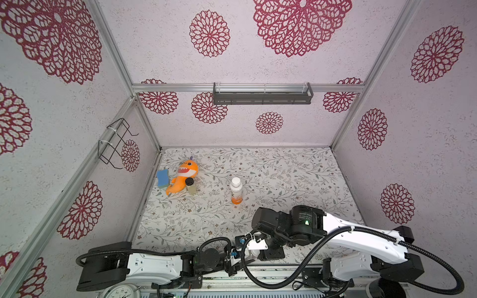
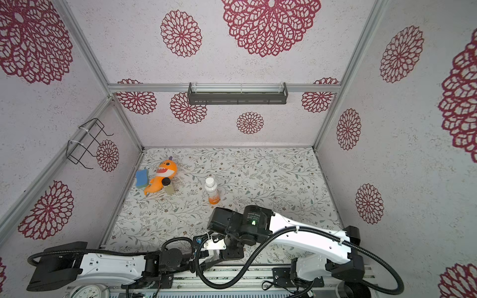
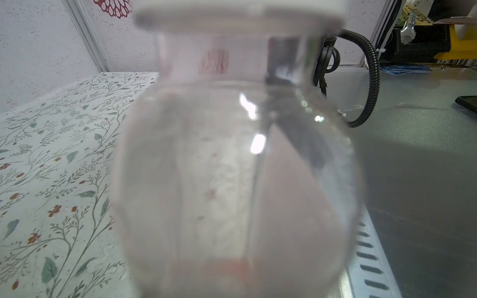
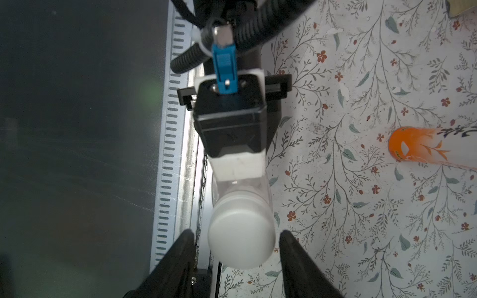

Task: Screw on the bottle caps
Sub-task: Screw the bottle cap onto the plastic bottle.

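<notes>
A clear bottle (image 3: pixel 240 167) fills the left wrist view, blurred, with a white bottle cap (image 3: pixel 240 10) on its neck. From the right wrist view, my left gripper (image 4: pixel 238 167) is shut on this bottle near the table's front edge. My right gripper (image 4: pixel 236 233) hangs over the same cap (image 4: pixel 241 240), open; its black fingers (image 4: pixel 178 258) flank the cap with a gap on each side. In both top views the right arm hides this bottle. The orange-based bottle (image 1: pixel 236 193) stands mid-table, apart from both grippers, with a white cap (image 1: pixel 235 181) on it.
An orange plush toy (image 1: pixel 184 175), a blue sponge (image 1: pixel 162 178) and a small black-lidded jar (image 1: pixel 191 186) lie at the table's left side. A slotted metal rail (image 4: pixel 167 154) runs along the front edge. A wire rack (image 1: pixel 116 144) and a grey shelf (image 1: pixel 262 94) hang on the walls.
</notes>
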Action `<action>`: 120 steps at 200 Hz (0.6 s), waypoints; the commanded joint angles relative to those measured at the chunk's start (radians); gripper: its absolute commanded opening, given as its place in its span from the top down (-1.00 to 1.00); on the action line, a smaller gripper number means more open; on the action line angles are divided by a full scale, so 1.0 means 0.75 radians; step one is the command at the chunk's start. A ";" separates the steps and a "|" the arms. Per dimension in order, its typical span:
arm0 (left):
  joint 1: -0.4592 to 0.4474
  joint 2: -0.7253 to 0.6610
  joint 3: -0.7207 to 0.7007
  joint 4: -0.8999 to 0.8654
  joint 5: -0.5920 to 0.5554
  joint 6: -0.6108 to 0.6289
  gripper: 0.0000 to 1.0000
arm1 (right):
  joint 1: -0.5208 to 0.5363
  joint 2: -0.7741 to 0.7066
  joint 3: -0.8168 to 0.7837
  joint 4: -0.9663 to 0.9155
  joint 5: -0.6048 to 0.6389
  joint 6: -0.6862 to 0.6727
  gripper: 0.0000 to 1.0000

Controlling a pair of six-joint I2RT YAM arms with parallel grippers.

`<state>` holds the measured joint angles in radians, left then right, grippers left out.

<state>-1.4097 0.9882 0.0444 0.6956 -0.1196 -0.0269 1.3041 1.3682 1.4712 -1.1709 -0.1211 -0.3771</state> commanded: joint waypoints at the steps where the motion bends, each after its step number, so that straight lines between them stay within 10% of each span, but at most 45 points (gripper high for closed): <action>1: -0.009 -0.005 0.029 0.044 0.008 0.005 0.20 | -0.003 0.004 -0.013 0.018 -0.013 -0.020 -0.08; 120: -0.009 -0.057 0.014 0.041 -0.064 0.014 0.21 | -0.003 0.036 -0.028 0.069 0.104 0.175 0.15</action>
<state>-1.4097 0.9741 0.0444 0.6765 -0.1474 -0.0261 1.3041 1.3823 1.4540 -1.1282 -0.0834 -0.3214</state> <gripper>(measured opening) 0.397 0.429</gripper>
